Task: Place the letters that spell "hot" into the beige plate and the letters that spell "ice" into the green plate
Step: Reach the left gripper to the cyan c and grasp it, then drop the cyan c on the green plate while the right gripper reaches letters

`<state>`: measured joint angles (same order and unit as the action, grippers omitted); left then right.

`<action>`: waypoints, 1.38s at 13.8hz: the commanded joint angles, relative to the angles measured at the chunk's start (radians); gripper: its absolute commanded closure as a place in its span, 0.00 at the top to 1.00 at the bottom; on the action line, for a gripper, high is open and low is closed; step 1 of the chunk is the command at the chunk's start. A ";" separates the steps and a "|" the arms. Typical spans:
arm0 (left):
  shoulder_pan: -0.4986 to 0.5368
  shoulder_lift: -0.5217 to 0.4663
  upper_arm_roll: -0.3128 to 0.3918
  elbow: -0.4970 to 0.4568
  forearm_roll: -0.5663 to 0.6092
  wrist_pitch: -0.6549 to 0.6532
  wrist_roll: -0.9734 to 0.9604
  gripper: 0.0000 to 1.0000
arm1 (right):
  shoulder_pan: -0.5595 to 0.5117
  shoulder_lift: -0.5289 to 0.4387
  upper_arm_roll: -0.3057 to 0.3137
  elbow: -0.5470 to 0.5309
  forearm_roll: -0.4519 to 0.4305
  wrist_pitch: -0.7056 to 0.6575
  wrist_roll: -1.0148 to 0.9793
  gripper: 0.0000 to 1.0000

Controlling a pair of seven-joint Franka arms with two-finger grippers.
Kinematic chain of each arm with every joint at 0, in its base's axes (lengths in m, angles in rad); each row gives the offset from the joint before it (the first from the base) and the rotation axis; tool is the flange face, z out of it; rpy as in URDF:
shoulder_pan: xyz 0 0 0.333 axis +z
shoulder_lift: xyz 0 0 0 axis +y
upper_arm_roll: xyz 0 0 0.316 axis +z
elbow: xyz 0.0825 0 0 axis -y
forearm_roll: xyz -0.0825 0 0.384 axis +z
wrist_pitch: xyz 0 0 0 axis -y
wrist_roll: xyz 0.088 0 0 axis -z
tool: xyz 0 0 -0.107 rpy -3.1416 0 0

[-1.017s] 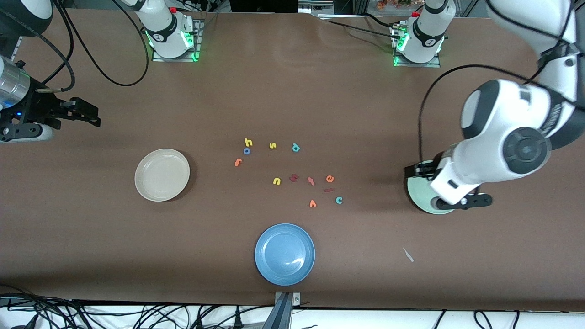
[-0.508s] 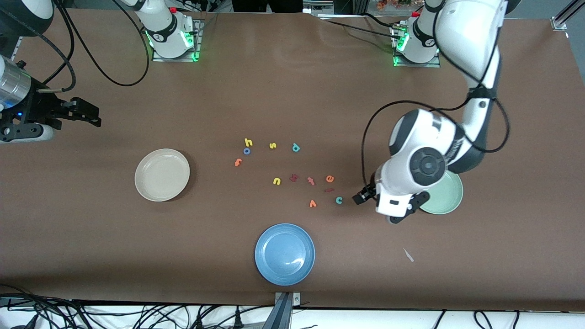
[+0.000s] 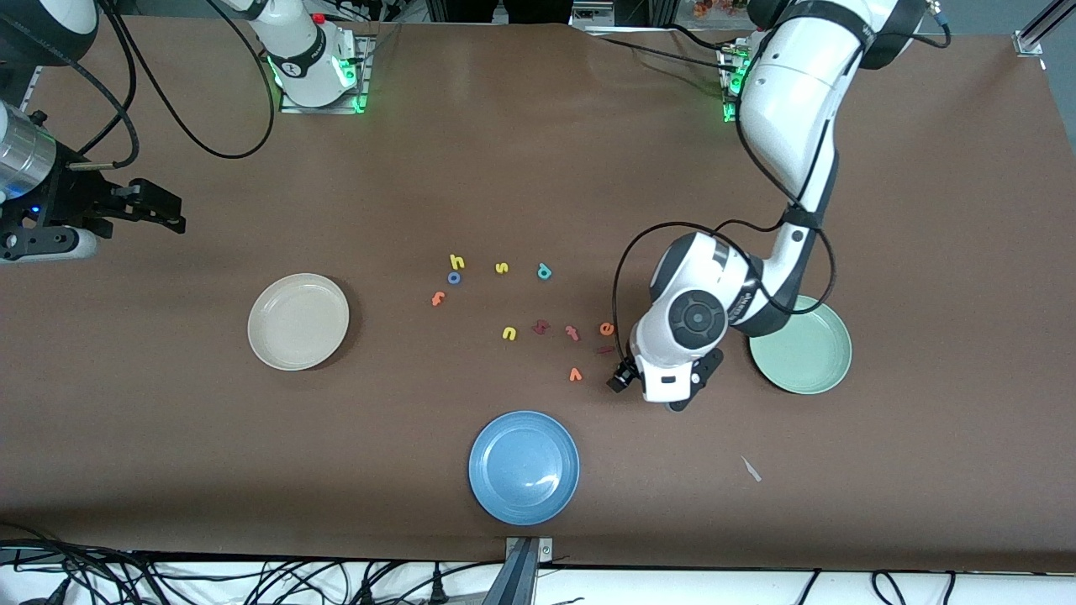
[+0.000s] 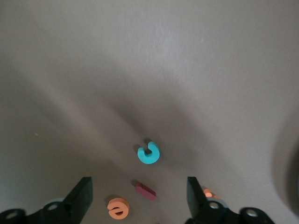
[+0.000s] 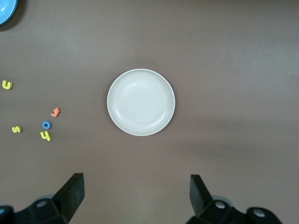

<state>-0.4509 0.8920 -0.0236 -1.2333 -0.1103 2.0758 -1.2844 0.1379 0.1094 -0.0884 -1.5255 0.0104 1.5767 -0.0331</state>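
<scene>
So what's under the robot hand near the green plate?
Under the left gripper, its fingers open, lie the teal c, the dark red i and the orange e on the brown table. From the front the arm covers the c.

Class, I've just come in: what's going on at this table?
The left tool hangs open over the teal "c", holding nothing. The dark red "i" and orange "e" lie beside it. The green plate and beige plate hold no letters. The right tool waits open, high above the beige plate.
</scene>
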 commanded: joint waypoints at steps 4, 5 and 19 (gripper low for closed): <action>-0.018 0.062 0.016 0.018 -0.017 0.076 -0.044 0.77 | -0.001 0.006 -0.001 0.022 -0.003 -0.018 0.006 1.00; -0.019 0.070 0.016 0.020 -0.019 0.090 -0.049 0.74 | 0.000 0.006 -0.001 0.021 -0.007 -0.018 0.009 1.00; -0.020 0.097 0.016 0.018 -0.017 0.104 -0.052 0.23 | 0.026 0.067 0.004 0.014 0.057 -0.014 0.022 1.00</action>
<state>-0.4586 0.9742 -0.0208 -1.2277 -0.1103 2.1805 -1.3297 0.1495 0.1561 -0.0863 -1.5264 0.0345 1.5674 -0.0317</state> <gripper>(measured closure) 0.705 0.000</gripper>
